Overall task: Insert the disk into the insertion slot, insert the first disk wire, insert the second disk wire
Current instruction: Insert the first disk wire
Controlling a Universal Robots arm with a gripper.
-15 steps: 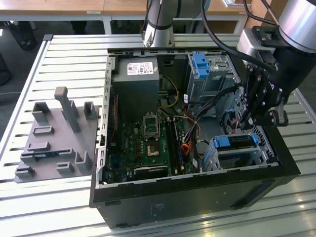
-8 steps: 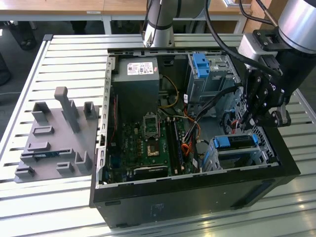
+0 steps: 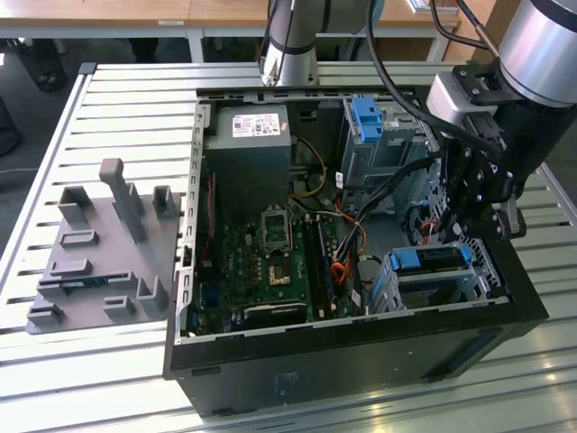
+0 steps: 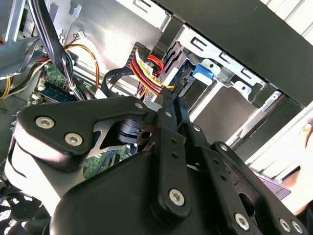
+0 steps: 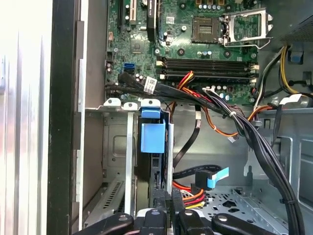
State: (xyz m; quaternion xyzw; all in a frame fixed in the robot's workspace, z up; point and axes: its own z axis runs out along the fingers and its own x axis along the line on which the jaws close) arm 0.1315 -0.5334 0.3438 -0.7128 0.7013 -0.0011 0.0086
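The disk (image 3: 433,257), in its blue carrier (image 5: 150,132), sits inside the insertion slot (image 3: 410,293), the low silver cage at the case's front corner on the exterior view's right. My gripper (image 3: 458,236) hangs just above the disk's inner end. In the second wrist view the fingers (image 4: 172,142) lie close together, and a red, yellow and black disk wire (image 4: 146,73) ends right at their tips, next to the blue carrier (image 4: 203,71). A black cable with a blue plug (image 5: 214,177) lies loose on the case floor beside the slot (image 5: 115,147).
The open computer case holds a motherboard (image 3: 270,262), a power supply (image 3: 248,144) and a taller grey cage with a blue latch (image 3: 365,117). A thick black cable bundle (image 5: 254,142) crosses near the slot. A grey fixture plate (image 3: 99,244) lies on the slatted table at the exterior view's left.
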